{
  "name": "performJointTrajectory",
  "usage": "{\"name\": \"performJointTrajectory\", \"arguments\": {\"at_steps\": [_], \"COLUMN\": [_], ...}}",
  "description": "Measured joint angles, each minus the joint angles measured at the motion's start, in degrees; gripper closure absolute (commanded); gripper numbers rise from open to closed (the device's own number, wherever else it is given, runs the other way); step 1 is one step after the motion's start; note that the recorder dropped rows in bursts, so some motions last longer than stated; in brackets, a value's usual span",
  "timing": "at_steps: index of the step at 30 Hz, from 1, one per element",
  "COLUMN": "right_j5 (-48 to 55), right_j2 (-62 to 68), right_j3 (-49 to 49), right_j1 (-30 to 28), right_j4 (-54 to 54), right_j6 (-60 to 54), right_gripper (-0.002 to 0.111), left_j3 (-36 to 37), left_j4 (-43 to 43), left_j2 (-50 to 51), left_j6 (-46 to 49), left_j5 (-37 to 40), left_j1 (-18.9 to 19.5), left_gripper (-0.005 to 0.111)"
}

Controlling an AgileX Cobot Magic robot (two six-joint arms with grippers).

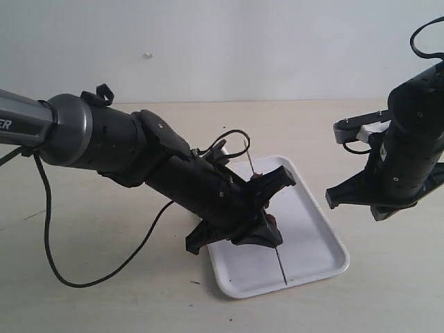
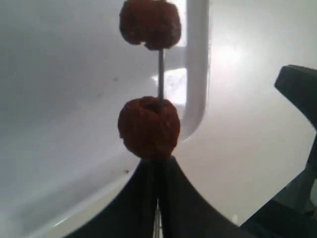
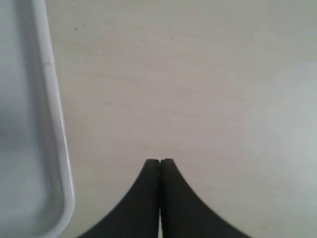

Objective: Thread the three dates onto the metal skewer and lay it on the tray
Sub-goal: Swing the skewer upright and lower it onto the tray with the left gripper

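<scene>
Left gripper (image 2: 158,162) clamped on the metal skewer (image 2: 161,74), two threaded dates (image 2: 148,126) visible, over the tray (image 2: 196,59); right gripper (image 3: 159,161) closed, empty, above the bench (image 3: 208,74).

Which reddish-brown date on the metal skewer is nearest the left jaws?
The wrinkled date at the jaws' tips; the other date sits farther along the thin skewer.

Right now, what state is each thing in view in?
left end effector: shut on the metal skewer.
right end effector: shut, empty, over the table beside the tray.
metal skewer: gripped, held over the tray.
dates: two threaded on the metal skewer; a third not visible.
tray: lying flat on the table.
</scene>
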Motion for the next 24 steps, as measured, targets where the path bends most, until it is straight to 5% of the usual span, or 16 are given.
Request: {"name": "performJointTrajectory", "arguments": {"at_steps": [18,24], "right_j5": [-0.4,-0.6], "right_j2": [0.0,0.0], "right_j3": [0.0,0.0], "right_j1": [0.0,0.0], "right_j4": [-0.2,-0.3], "right_j6": [0.0,0.0], "right_gripper": [0.108,0.108], "left_j3": [0.0,0.0], "left_j4": [3.3,3.3], "left_j2": [1.5,1.5], "left_j6": [-4.2,-4.6], "left_j5": [-3.5,-3.5], "left_j1": [-0.3,-0.3], "left_gripper": [0.106,0.082]}}
